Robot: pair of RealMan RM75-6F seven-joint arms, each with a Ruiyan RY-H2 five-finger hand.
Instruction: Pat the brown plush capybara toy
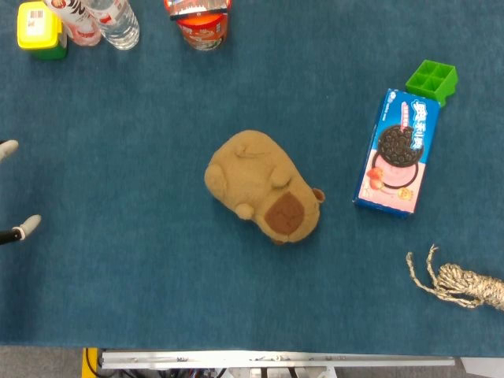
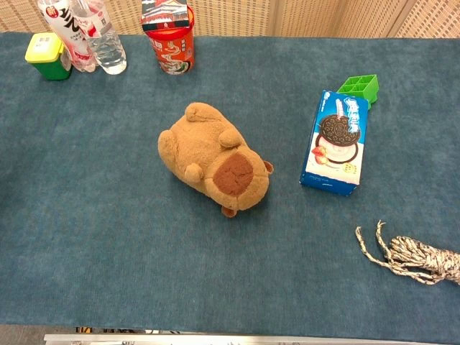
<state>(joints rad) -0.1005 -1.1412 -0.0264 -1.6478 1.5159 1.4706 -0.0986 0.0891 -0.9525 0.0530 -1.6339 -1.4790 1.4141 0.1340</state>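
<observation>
Capybara toy (image 1: 261,186) mid-table, well apart from left-edge fingers (image 1: 30,226) and cookie box (image 1: 398,151)

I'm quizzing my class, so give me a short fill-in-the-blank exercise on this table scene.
1. The brown plush capybara toy lies on a ____ cloth.
2. The blue cookie box lies just in front of a ____ plastic tray.
3. Only fingertips of the left robot hand show, touching ____.

Missing words: blue; green; nothing

A brown plush capybara (image 2: 213,159) lies on the blue table (image 2: 93,215), a cookie box (image 2: 335,142) beside it.
</observation>
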